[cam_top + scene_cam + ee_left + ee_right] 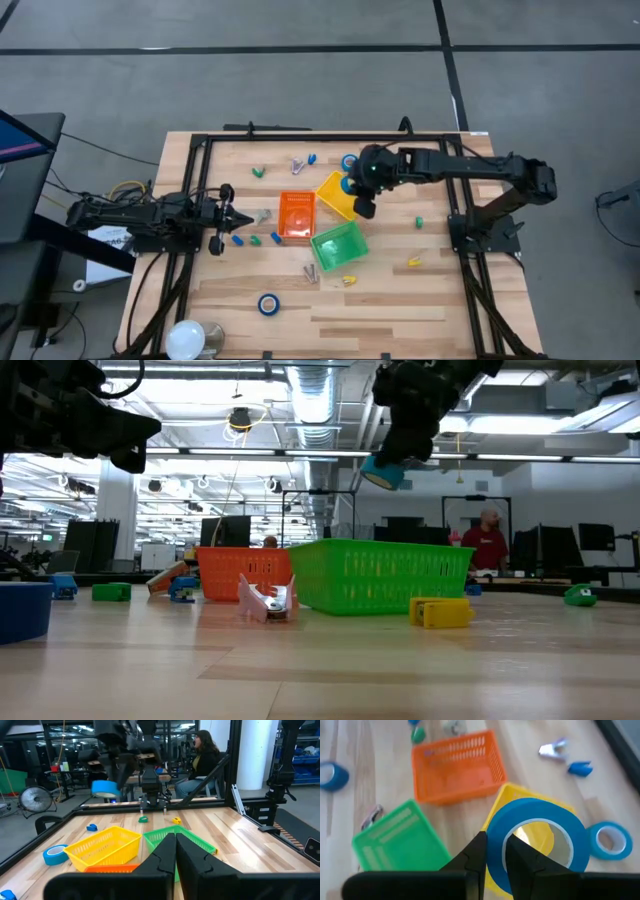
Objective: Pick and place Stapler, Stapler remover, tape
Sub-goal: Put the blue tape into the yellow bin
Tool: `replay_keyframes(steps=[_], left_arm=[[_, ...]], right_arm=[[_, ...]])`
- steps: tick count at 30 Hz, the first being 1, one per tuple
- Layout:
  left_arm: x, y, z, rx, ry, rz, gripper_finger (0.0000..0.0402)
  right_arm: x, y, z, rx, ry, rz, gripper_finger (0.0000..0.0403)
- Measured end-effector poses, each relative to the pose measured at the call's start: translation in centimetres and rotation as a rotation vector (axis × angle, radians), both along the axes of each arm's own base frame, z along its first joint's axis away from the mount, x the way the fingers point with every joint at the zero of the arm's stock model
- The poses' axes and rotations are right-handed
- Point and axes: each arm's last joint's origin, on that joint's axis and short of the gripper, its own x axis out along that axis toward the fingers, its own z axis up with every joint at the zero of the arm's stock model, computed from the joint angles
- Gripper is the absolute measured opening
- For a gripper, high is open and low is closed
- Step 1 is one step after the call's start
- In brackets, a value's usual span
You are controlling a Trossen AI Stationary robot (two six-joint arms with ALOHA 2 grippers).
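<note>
The right gripper (492, 851) hangs above the yellow bin (335, 194), jaws clamped on a roll of blue tape (535, 842), seemingly by its wall. The left gripper (243, 217) waits at the desk's (400, 300) left side, jaws together.

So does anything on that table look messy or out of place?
Mostly scatter: small staplers and removers lie loose around the three bins, and the yellow bin sits skewed against the orange bin. The right gripper holds one blue tape roll above the yellow bin.
</note>
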Motion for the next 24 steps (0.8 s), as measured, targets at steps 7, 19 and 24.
replay_keyframes(steps=[7,19,24], left_arm=[[0.0,0.0,0.0,0.0,0.0,0.0,0.0004],[0.0,0.0,0.0,0.0,0.0,0.0,0.0004],[0.0,0.0,0.0,0.0,-0.001,0.0,0.0004]], right_arm=[[0.5,-1.2,0.7,-0.021,-0.108,-0.035,0.0049],[0.8,-2.0,1.2,-0.038,-0.174,-0.059,0.0049],[1.3,-2.5,-0.4,-0.017,-0.103,-0.072,0.0049]])
